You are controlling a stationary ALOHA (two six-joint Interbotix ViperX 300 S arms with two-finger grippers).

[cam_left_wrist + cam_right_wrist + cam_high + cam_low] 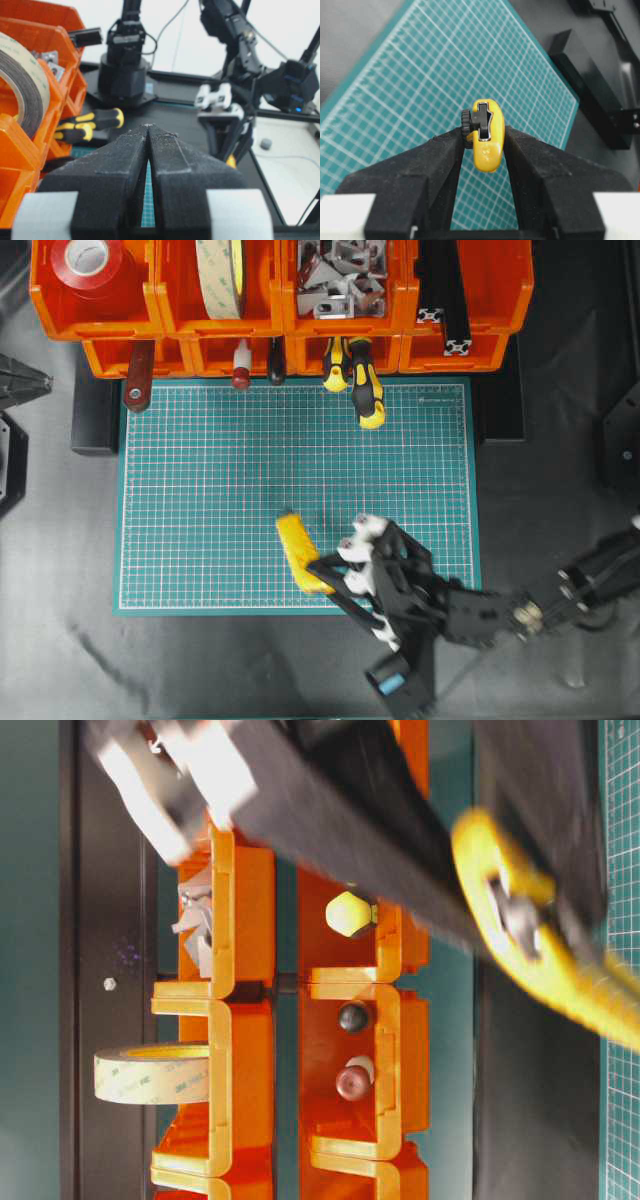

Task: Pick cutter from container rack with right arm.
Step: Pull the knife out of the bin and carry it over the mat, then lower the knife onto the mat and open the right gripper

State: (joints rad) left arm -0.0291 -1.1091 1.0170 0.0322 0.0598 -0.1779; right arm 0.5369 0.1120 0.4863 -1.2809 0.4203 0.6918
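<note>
- Cutter [485, 131] sits clamped between the two fingers of your right gripper [484, 145]; the right wrist view shows its yellow butt end and black thumb wheel squeezed at both sides, so the grasp looks firm.
- From overhead, you can see the cutter [301, 553] held over the near part of the green mat [200, 500], well apart from the container rack [280, 325] at the far edge. Whether it hangs clear of the mat or touches it, the pictures do not settle.
- Judging by that, the pick itself is done: the tool is out of its bin and in the right arm's hold. What is left, at most, is to carry it clear or steady it; the task asks nothing more.
- Your left gripper [148, 131] is pressed closed on nothing, its fingers meeting at the tips, parked off to the left side and taking no part.
- Still lodged in the lower bins are the two yellow-and-black screwdrivers [355, 375] and a few dark-handled tools [140, 375]; rolls of tape [90, 260] and metal brackets [340, 275] fill the upper row.
- Watch the slim body: held near one end, it could pivot in the grip if you swing fast.
</note>
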